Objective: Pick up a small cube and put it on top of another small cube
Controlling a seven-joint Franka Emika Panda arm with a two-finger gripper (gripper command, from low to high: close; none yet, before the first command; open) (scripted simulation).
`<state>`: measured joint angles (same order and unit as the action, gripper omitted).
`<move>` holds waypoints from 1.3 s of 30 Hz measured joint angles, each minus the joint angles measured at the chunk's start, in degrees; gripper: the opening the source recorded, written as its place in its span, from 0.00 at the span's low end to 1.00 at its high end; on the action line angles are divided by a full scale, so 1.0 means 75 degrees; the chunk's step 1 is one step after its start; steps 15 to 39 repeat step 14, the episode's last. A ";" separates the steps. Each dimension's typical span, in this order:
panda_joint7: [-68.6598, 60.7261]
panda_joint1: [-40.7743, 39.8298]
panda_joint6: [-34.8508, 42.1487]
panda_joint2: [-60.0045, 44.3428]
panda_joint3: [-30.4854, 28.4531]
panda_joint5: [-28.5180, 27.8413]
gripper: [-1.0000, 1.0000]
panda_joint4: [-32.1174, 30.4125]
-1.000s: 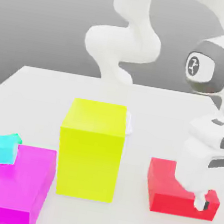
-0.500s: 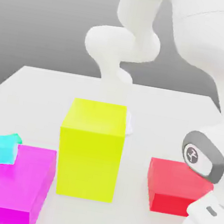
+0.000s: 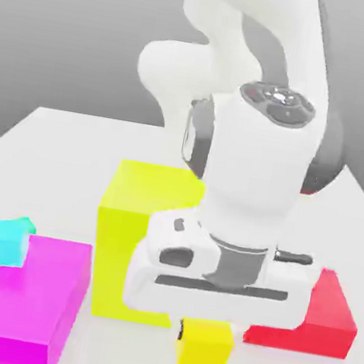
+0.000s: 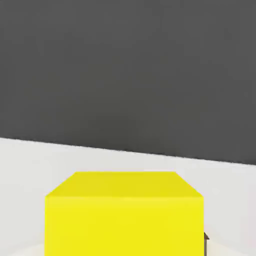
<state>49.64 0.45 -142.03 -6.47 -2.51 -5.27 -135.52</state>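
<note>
carrying the small yellow cube (image 3: 204, 347) between closed fingers, under the gripper (image 3: 206, 327), just off the white table (image 3: 74, 150) by the look of it, though contact with the surface cannot be ruled out. filling the lower part of the hand view too, as small yellow cube (image 4: 124, 212). hanging just in front of the tall yellow block (image 3: 148, 213), toward the camera, with the red block (image 3: 321, 321) beyond the tall yellow block on the exterior view's right.

judged as the carry step: pick done, placing not yet done. sitting on the magenta block (image 3: 25, 293), to the exterior view's left of the tall yellow block and well apart from the held cube, the small cyan cube (image 3: 8, 241), turned a little askew.

calling next for a lift high enough to clear the magenta block's top, then travel past the tall yellow block toward the exterior view's left, then a centred descent onto the cyan cube. worth matching the cyan cube's skew before letting go, since a small top face leaves little margin and a nudge could slide it.
</note>
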 joint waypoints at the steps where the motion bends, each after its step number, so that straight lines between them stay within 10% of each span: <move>1: -0.0007 -0.0388 0.0078 0.0250 -0.0190 0.0034 0.00 -0.0165; 10: -0.0317 -0.2689 -0.0178 0.1386 -0.1605 0.0529 0.00 -0.1555; 11: -0.0352 -0.2689 -0.0376 0.1241 -0.1618 0.0576 1.00 -0.1611; 39: -0.0353 -0.2690 -0.0376 0.1241 -0.1618 0.0576 1.00 -0.1611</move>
